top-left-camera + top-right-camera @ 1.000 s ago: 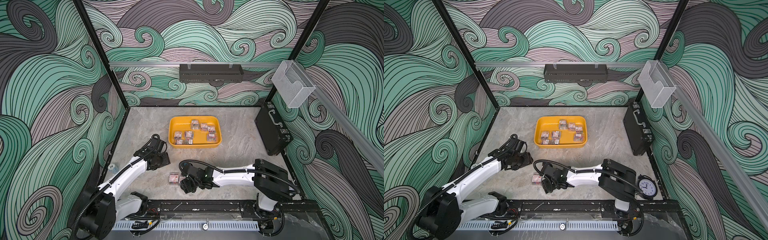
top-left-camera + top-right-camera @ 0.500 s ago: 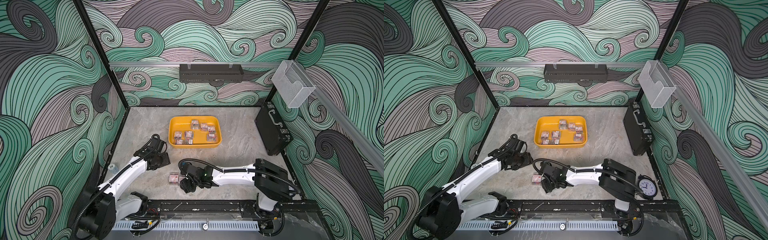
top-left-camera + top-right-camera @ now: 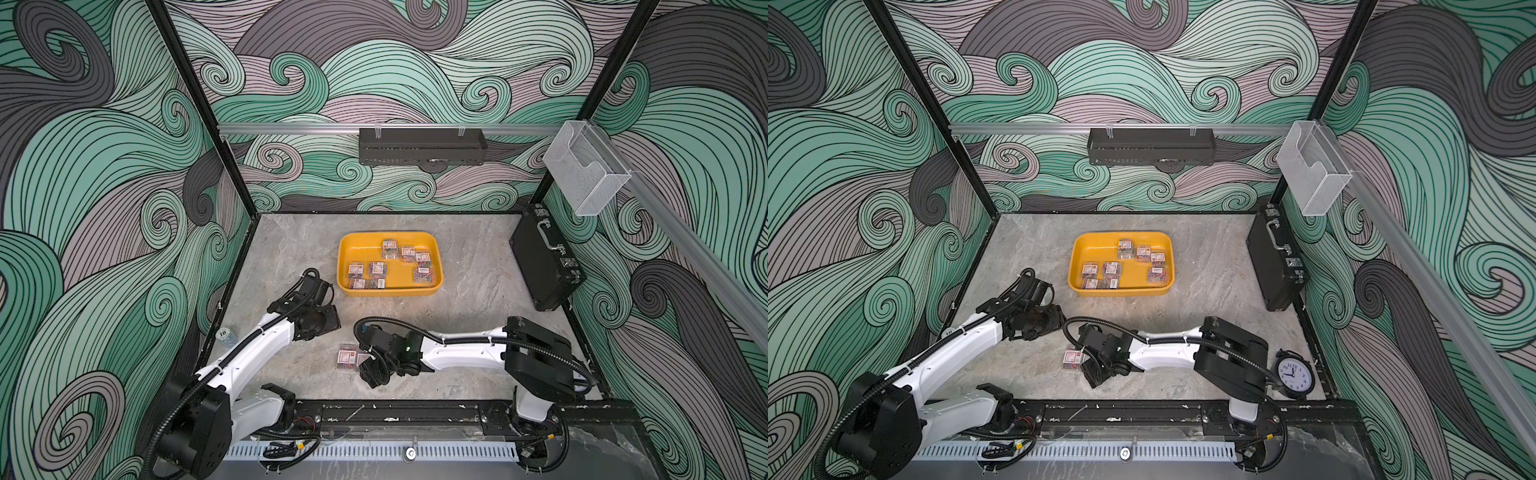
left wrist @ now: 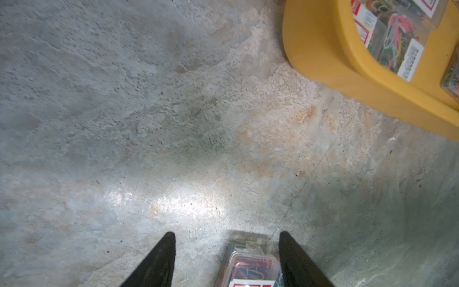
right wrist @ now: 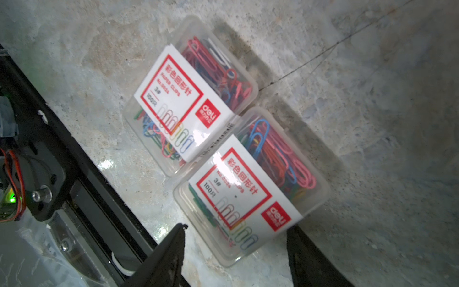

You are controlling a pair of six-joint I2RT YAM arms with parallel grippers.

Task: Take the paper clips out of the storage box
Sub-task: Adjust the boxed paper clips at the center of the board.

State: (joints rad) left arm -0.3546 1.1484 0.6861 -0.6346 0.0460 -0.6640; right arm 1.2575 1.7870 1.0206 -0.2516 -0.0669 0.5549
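Eight paper clip boxes (image 3: 377, 268) are lying label-up inside the storage box (image 3: 361, 251), as both top views show. Four are sitting in its near-left part and four are spreading across its far-right part. The storage box, a shallow yellow tray, is resting on the counter (image 3: 469, 266) at mid-width, toward the back wall.

Two more boxes are lying outside the tray on the near part of the counter, close to the front rail. The far counter box (image 5: 191, 99) and the near counter box (image 5: 248, 188) are lying flat, labels up, touching at adjoining corners.

The right hand (image 5: 236, 227) is standing open over the near counter box. Its fingers are straddling one end of that box, and a strip of counter is showing between one fingertip and the box wall. Whether the other fingertip is touching the box cannot be told.

The left hand is standing open and empty. This hand is hanging near the near-left corner of the storage box, apart from it.

A black briefcase (image 3: 540, 266) is standing against the right wall, well apart from the tray. A clear bin (image 3: 582, 174) is hanging on the right wall rail. A clock (image 3: 1292, 374) is standing near the right arm's base.
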